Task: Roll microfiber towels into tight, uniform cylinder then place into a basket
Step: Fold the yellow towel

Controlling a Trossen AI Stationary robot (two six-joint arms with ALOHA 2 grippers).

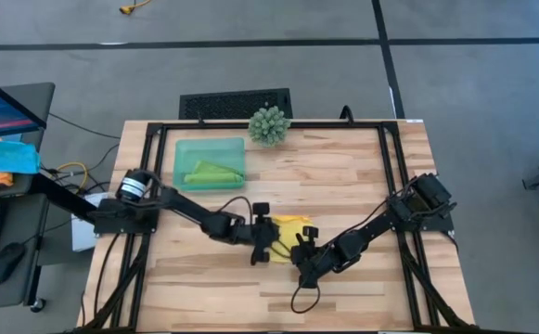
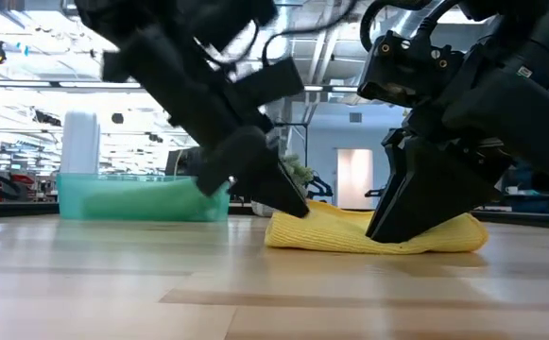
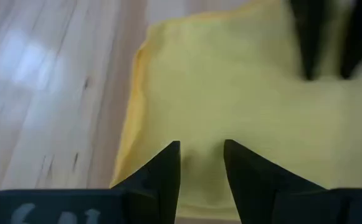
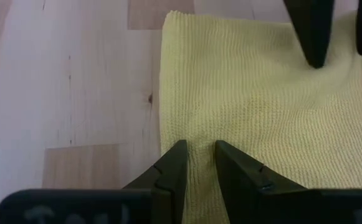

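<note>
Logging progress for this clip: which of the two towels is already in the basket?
The green towel, bundled inside the teal basket. The yellow towel lies on the table between both grippers.

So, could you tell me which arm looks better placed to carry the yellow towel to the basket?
Probably left. Only the right gripper pinches the bright yellow microfiber towel, but the translucent teal plastic basket lies on the left arm's side.

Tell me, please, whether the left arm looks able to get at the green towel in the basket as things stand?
Probably yes: the green towel lies uncovered in the open basket on the left arm's side, but the left tool is busy at the yellow towel opposite the right tool.
</note>
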